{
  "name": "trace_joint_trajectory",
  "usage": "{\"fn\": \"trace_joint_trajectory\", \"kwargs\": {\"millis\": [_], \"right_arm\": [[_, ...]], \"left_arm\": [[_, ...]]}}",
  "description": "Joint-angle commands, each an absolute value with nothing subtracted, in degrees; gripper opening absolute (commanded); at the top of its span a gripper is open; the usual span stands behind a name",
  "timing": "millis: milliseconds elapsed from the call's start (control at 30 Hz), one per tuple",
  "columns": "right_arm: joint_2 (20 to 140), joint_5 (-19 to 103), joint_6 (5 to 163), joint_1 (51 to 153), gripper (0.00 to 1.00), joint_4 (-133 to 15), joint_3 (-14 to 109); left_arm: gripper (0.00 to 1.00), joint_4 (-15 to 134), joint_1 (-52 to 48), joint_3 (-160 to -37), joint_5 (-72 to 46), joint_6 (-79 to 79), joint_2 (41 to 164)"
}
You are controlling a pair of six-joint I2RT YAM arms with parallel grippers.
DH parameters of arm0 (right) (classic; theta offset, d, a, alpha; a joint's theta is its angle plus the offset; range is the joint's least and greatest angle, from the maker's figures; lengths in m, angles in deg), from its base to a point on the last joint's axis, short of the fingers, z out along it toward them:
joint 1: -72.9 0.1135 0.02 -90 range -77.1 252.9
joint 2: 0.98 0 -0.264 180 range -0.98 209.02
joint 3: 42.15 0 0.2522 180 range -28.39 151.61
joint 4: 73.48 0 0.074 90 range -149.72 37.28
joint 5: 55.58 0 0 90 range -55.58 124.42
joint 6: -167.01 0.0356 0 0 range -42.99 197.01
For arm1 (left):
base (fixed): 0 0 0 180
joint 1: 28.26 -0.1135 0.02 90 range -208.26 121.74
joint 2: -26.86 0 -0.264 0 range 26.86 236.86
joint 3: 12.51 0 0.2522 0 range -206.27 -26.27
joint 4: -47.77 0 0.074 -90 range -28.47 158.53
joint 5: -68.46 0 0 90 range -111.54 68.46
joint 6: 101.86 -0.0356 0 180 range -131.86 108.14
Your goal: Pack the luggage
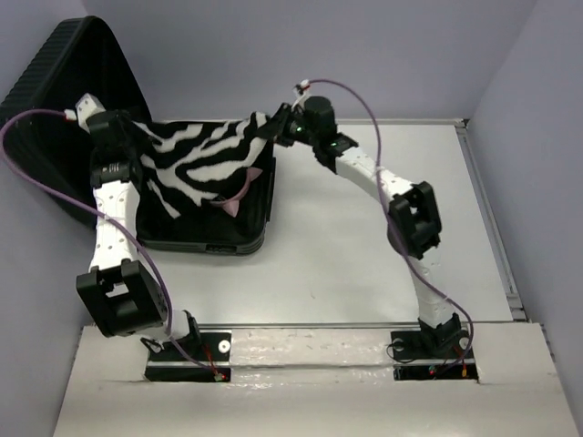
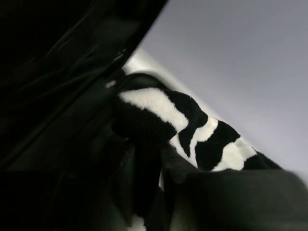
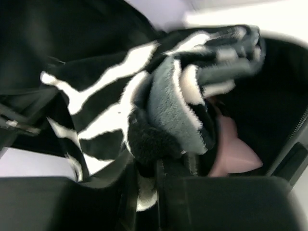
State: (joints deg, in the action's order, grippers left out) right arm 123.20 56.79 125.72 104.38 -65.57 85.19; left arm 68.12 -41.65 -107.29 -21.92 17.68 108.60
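- Clearly, the large black hard-shell suitcase (image 1: 50,109) with a ribbed shell lay open at the far left of the white tabletop (image 1: 364,264). Its lid leaned against the wall and its fabric-lined base lay flat.
- Both arms had a black-and-white zebra-striped plush fabric (image 1: 196,168) spread over that base. The left end effector (image 1: 127,137) was opening at its left edge, and the right end effector (image 1: 278,123) was clamped on its right corner.
- To do this step well, I judged, both ends should go down together so the fabric settled inside the base walls. The right grip should not let go before the draped near edge sat inside the front rim.
- A corner left hanging over the rim would likely foul the lid.
- Only the overhead view showed the whole spread and how the fabric sat relative to the base.
- The right wrist view, though blurred, showed plush bunched between its fingers, with a smooth pink piece (image 3: 231,154) close by.
- The left wrist view showed dark pile running down between its fingers beside the lid lining, though it was dim.
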Motion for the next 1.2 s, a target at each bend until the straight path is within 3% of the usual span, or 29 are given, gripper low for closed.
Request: {"fn": "trace_joint_trajectory", "kwargs": {"millis": [0,33,67,200,300,333,467,500,700,767,800,833,867,933,1167], "right_arm": [[134.08,57.54,123.08,107.00,0.43,-54.39,95.52],[136.80,55.71,119.76,108.05,0.54,-50.53,97.54],[137.52,55.34,118.24,108.06,0.65,-49.45,97.56],[134.46,53.85,115.25,108.06,0.85,-49.61,92.83],[131.74,53.93,112.44,108.06,0.87,-48.91,92.64],[130.95,53.76,111.04,108.06,0.92,-47.52,92.99],[125.94,50.95,106.46,108.06,0.94,-45.05,92.03],[123.58,50.25,105.41,108.06,1.00,-44.26,91.85],[114.17,37.86,96.35,108.06,1.00,-39.33,84.57],[109.69,35.58,94.94,108.06,0.94,-39.68,80.44],[108.10,35.39,94.59,108.06,0.87,-40.47,75.03],[106.44,35.30,94.33,108.06,0.53,-41.78,71.58],[103.03,35.47,93.89,108.06,0.36,-45.53,68.15],[100.89,36.00,93.62,108.06,0.10,-48.98,60.93],[97.37,43.72,93.97,107.53,0.07,-56.37,50.20]], "left_arm": [[0.81,65.58,-45.66,-96.79,-26.28,18.02,110.35],[0.93,65.58,-46.53,-96.24,-25.76,17.50,112.80],[0.99,65.66,-46.54,-96.23,-24.89,17.06,114.30],[0.99,67.60,-44.88,-96.76,-23.64,16.71,114.15],[0.99,67.95,-41.72,-97.81,-24.70,15.74,108.62],[0.99,68.99,-40.84,-99.21,-25.31,14.96,105.30],[0.99,71.46,-33.37,-100.54,-30.05,11.79,95.09],[0.97,71.64,-30.75,-99.41,-32.59,11.18,92.72],[0.92,79.27,-29.58,-95.37,-50.31,8.97,75.93],[0.90,80.42,-29.67,-91.94,-55.70,7.93,70.21],[0.89,82.08,-29.67,-90.88,-61.73,7.48,68.63],[0.89,83.32,-29.67,-89.57,-65.01,6.96,67.66],[0.89,84.46,-29.75,-88.86,-68.79,6.60,65.91],[0.89,85.53,-29.75,-86.66,-76.98,6.51,63.79],[0.86,83.42,-31.42,-90.08,-85.34,2.48,70.97]]}}
